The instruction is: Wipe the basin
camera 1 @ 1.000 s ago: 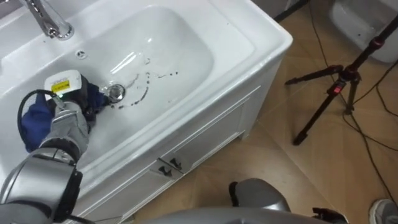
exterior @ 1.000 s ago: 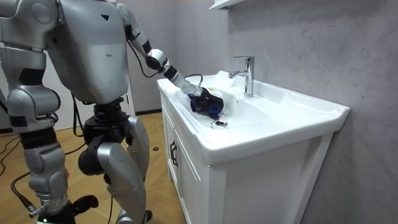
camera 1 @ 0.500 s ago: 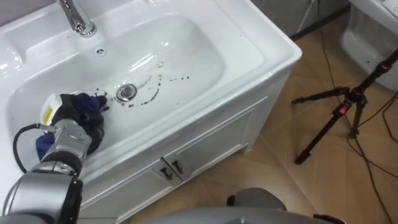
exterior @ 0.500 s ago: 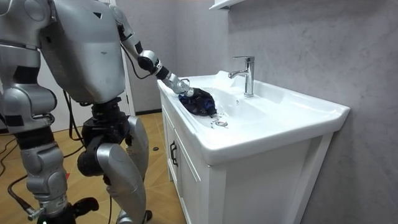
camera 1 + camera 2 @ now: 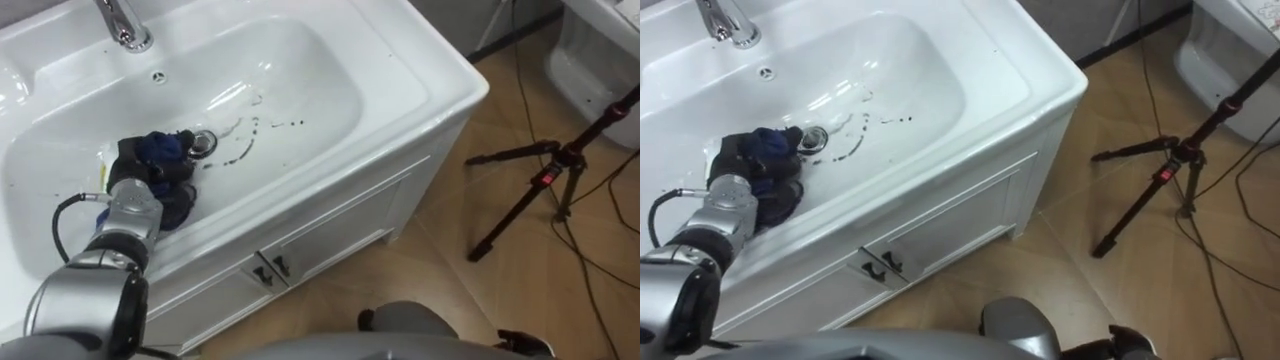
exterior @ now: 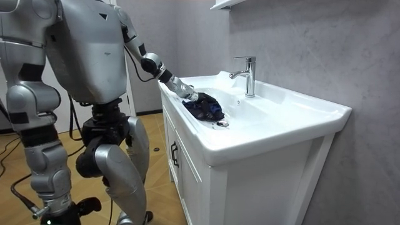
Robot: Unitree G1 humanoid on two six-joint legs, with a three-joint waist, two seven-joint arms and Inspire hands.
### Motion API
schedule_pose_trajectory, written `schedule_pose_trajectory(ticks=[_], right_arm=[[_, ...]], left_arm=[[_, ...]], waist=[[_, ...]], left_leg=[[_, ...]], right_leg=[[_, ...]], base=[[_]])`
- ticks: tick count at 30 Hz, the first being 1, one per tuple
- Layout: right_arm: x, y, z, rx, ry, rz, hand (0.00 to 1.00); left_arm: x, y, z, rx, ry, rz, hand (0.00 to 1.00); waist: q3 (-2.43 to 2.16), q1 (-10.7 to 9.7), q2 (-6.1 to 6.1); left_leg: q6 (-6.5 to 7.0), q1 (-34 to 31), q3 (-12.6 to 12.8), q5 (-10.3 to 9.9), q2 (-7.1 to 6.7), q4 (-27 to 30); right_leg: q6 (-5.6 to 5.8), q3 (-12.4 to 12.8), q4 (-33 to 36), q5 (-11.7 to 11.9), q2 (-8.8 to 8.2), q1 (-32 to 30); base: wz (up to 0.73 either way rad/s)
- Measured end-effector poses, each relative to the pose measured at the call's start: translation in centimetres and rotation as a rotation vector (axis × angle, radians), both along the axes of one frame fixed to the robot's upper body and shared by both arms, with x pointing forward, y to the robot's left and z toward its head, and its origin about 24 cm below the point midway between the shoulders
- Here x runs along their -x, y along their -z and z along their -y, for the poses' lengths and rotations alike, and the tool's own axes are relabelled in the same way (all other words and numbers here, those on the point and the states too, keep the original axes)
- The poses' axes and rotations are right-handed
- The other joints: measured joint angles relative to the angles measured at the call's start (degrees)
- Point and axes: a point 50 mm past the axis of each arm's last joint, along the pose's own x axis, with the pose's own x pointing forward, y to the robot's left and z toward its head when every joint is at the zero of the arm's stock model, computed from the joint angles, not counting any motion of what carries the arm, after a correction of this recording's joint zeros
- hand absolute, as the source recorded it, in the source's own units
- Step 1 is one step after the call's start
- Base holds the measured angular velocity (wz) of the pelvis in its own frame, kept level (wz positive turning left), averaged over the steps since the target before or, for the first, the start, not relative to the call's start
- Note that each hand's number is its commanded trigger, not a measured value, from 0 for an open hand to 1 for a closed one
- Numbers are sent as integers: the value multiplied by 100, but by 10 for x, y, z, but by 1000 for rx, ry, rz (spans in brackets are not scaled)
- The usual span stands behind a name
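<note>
A white basin (image 5: 300, 60) is set in a white vanity, and dark smears (image 5: 250, 135) lie on its floor just right of the metal drain (image 5: 205, 142). My left hand (image 5: 150, 188) reaches in from the lower left and is shut on a dark blue cloth (image 5: 162, 150). It presses the cloth on the basin floor right beside the drain. The cloth (image 5: 770, 143) touches the drain's (image 5: 815, 137) left edge. In the room view I stand at the vanity's front corner, with the left hand (image 6: 187, 95) stretched over the rim onto the cloth (image 6: 205, 107).
A chrome faucet (image 5: 122, 24) stands behind the basin. The vanity's doors with dark handles (image 5: 270, 268) are below the front rim. On the tiled floor to the right stands a black tripod (image 5: 540, 175) with cables around it.
My left hand drew the cloth back from the drain toward the basin's left side. It has since slid the cloth right again, up against the drain.
</note>
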Motion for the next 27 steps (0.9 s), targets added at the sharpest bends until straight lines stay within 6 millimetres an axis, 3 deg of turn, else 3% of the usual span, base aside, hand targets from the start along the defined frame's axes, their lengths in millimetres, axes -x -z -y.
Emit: schedule_pose_trajectory(ticks=[8, 10, 13, 21, 27], right_arm=[[-13, 1, -8, -10, -24, 27, 0], [-15, 1, -9, -8, -35, 31, 0], [-21, 0, -11, -9, -65, 41, 0], [-21, 0, -12, -9, -80, 38, 0], [-32, -1, -12, -8, -85, 66, 0]], left_arm=[[-26, -19, 8, 64, -3, 89, 100], [-33, -25, 11, 60, 13, 107, 100], [-42, -33, 13, 46, 18, 127, 100], [-53, -47, 9, 17, 1, 167, 100], [-61, -56, 13, -20, 21, 199, 100]], waist=[[63, -183, -72], [117, -220, -138], [153, -281, -194], [174, -372, -163], [240, -650, -133]], left_leg=[[26, -456, 95, 16, 19, 210], [28, -535, 136, 15, 20, 279], [32, -642, 170, 18, 23, 320], [77, -1020, 217, -33, 48, 547], [124, -1127, 306, -87, 50, 635]], right_leg=[[7, 67, 56, 126, -9, -416], [8, 103, 124, 127, -9, -507], [15, 168, 194, 142, 10, -646], [18, 246, 320, 233, 30, -985], [56, 299, 304, 309, 18, -1069]], base=[[-4], [-7], [-6], [-2], [-8]])
